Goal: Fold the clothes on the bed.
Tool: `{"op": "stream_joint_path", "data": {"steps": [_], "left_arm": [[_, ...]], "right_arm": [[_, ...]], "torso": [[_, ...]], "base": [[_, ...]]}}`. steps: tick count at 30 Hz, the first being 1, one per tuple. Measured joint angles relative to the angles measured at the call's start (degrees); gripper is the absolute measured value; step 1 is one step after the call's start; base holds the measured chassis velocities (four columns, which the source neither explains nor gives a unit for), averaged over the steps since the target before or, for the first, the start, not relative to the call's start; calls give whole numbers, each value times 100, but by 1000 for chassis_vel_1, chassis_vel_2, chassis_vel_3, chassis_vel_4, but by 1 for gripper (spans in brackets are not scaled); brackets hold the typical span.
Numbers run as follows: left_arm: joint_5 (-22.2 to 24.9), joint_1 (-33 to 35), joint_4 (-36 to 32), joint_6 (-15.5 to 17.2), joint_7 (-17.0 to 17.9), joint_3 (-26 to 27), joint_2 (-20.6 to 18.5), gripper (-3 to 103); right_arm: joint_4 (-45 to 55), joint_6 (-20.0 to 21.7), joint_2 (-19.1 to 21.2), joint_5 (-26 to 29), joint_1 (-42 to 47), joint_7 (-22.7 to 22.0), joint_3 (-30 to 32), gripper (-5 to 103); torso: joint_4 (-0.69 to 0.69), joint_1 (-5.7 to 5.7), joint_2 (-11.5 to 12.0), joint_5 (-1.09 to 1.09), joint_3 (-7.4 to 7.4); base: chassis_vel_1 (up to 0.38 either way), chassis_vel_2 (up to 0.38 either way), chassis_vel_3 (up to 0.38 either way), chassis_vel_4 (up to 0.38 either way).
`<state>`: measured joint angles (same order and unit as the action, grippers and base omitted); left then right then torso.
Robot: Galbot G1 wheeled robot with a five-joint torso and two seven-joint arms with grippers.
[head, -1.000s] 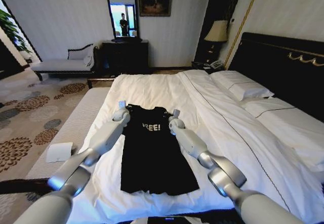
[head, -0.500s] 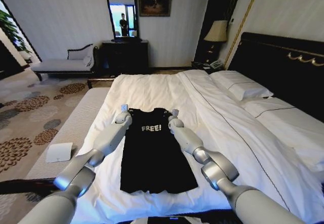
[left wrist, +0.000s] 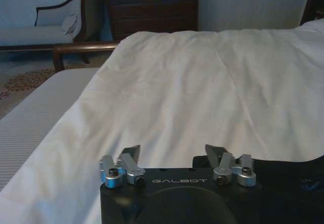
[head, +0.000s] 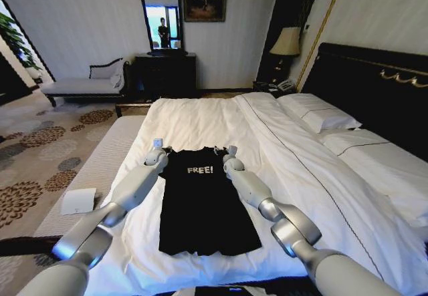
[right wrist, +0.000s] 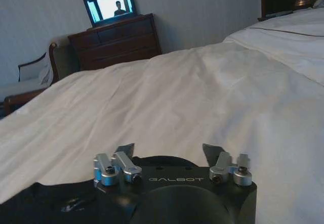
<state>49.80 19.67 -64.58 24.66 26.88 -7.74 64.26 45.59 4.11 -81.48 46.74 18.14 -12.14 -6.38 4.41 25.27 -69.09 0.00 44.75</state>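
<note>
Both grippers are sitting spread and empty at the shirt's far corners: left gripper (head: 158,150), right gripper (head: 230,154). T-shirt (head: 204,202) now lying flat and spread out on the bed (head: 200,119), "FREE!" fully uncovered since a second ago. I'm judging sleeves not yet tucked, lengthwise fold pending.

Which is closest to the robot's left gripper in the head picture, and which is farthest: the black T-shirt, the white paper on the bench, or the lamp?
From the left gripper:
1. The black T-shirt, right beside it on the bed.
2. The white paper, down on the bench, on the robot's left.
3. The lamp, far off across the bed by the headboard.
</note>
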Motion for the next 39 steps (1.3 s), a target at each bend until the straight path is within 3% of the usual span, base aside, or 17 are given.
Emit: {"op": "stream_joint_path", "data": {"steps": [3,5,6,9,11,15,20,21,23,30,34,39], "left_arm": [[202,310,-584,47,102,125,-246,91],[249,449,-797,59,130,187,-319,91],[289,693,-1123,62,172,296,-428,96],[297,1360,-1893,-110,180,616,-711,100],[297,1524,-2068,-171,166,707,-784,100],[290,2596,-2961,-391,4,1300,-1094,100],[208,3377,-3548,-557,-147,1657,-1218,102],[132,3633,-3752,-624,-206,1746,-1214,100],[26,3964,-4024,-720,-283,1836,-1134,98],[-326,5286,-4616,-931,-528,2508,-931,97],[-478,6338,-4901,-1045,-739,2999,-679,97],[-522,6737,-5078,-1092,-786,3161,-453,97]], "right_arm": [[631,162,263,330,274,-209,-40,89],[843,202,360,405,386,-265,-39,89],[1069,238,475,452,537,-326,-29,98],[1767,313,788,579,947,-477,112,100],[1957,330,872,613,1042,-509,164,100],[3279,433,1685,693,1743,-590,450,100],[4025,471,2184,724,2397,-591,800,100],[4357,501,2327,760,2778,-576,1037,100],[4935,531,2508,760,3534,-576,1514,100],[5725,347,2480,300,5010,-412,2407,100],[5995,221,2037,-586,6012,-355,2845,100],[6138,291,1549,-992,6360,-382,2952,100]], "torso": [[1,1,0,1,0],[0,0,0,-1,0],[1,0,0,-1,0],[1,0,0,0,0],[0,0,0,-1,-1],[0,-1,-1,-2,-2],[1,-1,-1,1,-1],[-2,-2,-1,1,-2],[6,-2,-1,2,-1],[0,0,-2,2,-1],[1,-2,-2,-1,-2],[1,0,-1,-1,-1]], "base": [[0,0,0,0],[0,0,0,0],[0,0,0,0],[0,0,0,0],[0,0,0,0],[0,0,0,0],[0,0,0,0],[0,0,0,0],[0,0,0,0],[0,0,0,0],[0,0,0,0],[0,0,0,0]]}}
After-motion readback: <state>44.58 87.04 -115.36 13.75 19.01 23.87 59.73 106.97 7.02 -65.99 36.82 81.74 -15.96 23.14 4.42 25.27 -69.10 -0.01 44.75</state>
